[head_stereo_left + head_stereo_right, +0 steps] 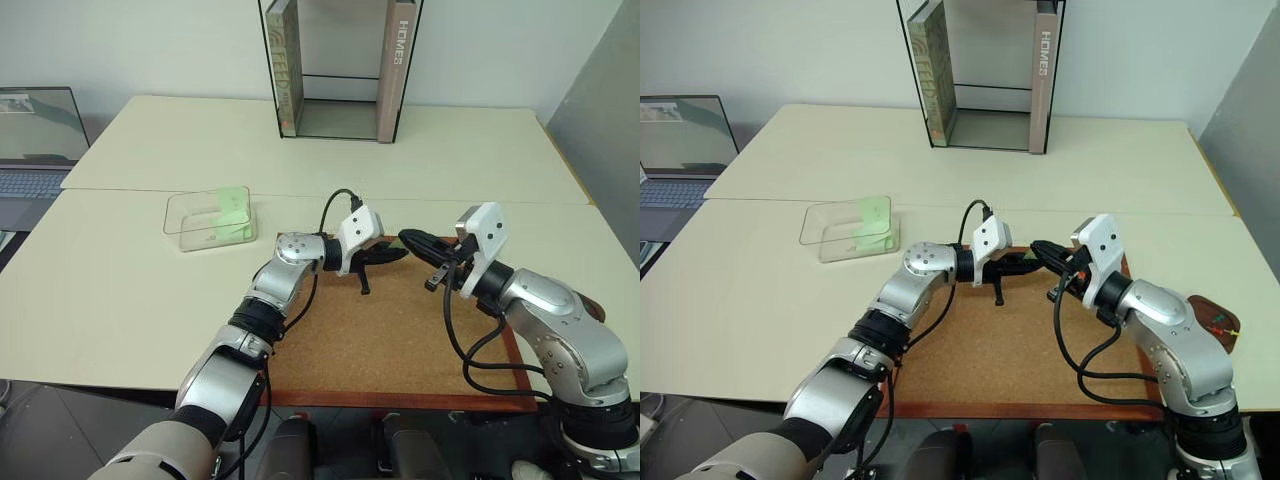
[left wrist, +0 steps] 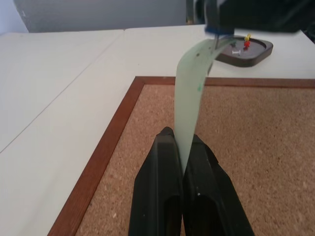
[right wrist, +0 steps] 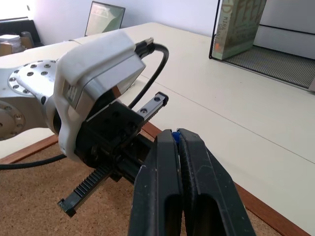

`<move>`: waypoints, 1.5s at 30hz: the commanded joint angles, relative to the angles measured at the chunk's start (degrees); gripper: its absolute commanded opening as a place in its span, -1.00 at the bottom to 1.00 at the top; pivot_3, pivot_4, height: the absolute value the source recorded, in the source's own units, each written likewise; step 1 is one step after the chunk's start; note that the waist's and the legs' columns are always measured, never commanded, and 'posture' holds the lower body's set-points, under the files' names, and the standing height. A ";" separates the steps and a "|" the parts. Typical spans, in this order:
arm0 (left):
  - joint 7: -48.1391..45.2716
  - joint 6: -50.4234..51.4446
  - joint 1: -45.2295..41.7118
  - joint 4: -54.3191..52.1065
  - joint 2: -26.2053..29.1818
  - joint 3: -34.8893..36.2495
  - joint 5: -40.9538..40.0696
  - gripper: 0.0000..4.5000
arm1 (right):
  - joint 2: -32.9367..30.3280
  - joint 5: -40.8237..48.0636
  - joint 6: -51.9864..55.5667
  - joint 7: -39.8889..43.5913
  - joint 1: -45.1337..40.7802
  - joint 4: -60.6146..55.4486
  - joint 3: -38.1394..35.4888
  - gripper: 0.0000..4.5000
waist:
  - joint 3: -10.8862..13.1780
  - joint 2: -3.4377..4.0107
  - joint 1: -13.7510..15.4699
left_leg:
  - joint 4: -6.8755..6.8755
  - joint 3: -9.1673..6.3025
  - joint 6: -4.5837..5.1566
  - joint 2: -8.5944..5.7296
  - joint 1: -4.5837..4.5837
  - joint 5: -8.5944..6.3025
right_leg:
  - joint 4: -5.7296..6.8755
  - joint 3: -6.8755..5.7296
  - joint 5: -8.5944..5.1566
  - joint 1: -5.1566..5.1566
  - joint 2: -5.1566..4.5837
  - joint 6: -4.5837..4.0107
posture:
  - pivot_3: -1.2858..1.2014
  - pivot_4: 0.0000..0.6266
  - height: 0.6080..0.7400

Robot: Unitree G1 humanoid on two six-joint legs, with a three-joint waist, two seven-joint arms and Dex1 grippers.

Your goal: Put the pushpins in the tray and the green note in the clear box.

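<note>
My left gripper [image 2: 179,140] is shut on the lower end of the pale green note [image 2: 189,98], which rises as a curved strip above the corkboard [image 1: 400,340]. The note's upper end meets my right gripper [image 3: 175,133], which is shut on a blue-headed pushpin [image 3: 174,134]; the pin's point goes through the paper. In the head views the two grippers meet tip to tip over the board's far edge. The dark reddish tray [image 2: 256,51] lies to the right of the board with a red pin [image 2: 246,43] and other small pins in it. The clear box [image 1: 210,218] stands to the left with a green slip inside.
A tall black metal mesh stand [image 1: 340,70] with books stands at the back of the table. A laptop [image 1: 35,140] sits at the far left. The cream tabletop [image 1: 120,290] lies bare between the box and the board.
</note>
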 commanded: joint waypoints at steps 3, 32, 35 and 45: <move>0.80 0.19 1.49 -2.96 -0.49 -1.06 1.70 -0.96 | 0.68 8.58 3.66 -2.94 1.11 -5.50 -9.37 -1.00 | 0.00 0.00 0.02 | 0.04 0.00 0.00 0.00 0.00 0.00 | 0.03 0.00 0.01 0.01 0.00 -0.02 | 0.03 -0.52 1.00; 6.75 5.67 12.95 -30.24 3.60 -6.30 5.86 -0.98 | -13.14 -3.55 4.30 -5.87 25.94 11.66 -31.76 -0.90 | -0.13 0.15 -0.20 | 0.08 0.13 0.21 -0.03 1.00 0.15 | 0.54 0.21 0.05 0.72 0.04 -0.09 | 0.03 -0.52 1.00; 6.83 5.41 13.24 -30.60 3.91 -6.66 5.85 -1.00 | -13.29 -4.03 4.35 -4.93 25.43 13.13 -29.53 -0.64 | -0.13 0.15 -0.16 | 0.08 0.14 0.21 -0.06 0.98 0.15 | 0.52 0.22 0.06 0.73 0.04 -0.08 | 0.03 -0.52 1.00; 7.23 5.29 13.02 -30.09 4.03 -6.55 6.06 -1.00 | -12.86 -5.12 4.57 -4.74 23.87 14.55 -27.75 0.46 | -0.12 0.15 -0.08 | 0.06 0.14 0.22 -0.13 0.94 0.15 | 0.45 0.24 0.06 0.72 0.00 -0.08 | 0.03 -0.52 1.00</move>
